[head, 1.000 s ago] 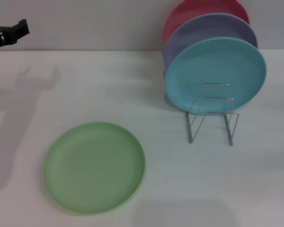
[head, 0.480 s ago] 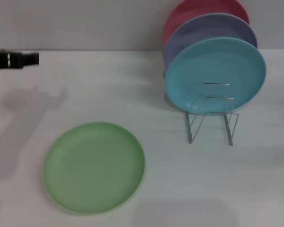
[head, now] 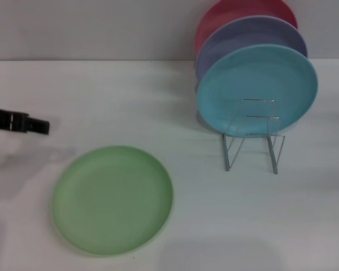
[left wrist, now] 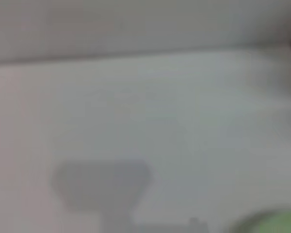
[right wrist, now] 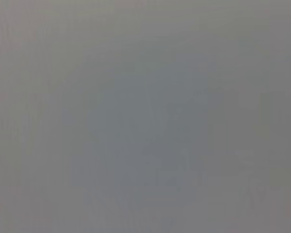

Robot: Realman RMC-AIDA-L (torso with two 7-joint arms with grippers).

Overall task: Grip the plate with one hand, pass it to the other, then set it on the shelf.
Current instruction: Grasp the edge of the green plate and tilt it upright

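White matte table [head: 158, 96]: filled most of the head view, softly lit, faint shadows at left. Plain grey wall [head: 90, 28]: ran behind it.

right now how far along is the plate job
Nothing is finished yet. The green plate lies flat on the table, untouched. The left gripper is just beyond the plate's left edge, holding nothing. The right arm is out of sight. Left to do: grip, hand over, set in the wire rack.
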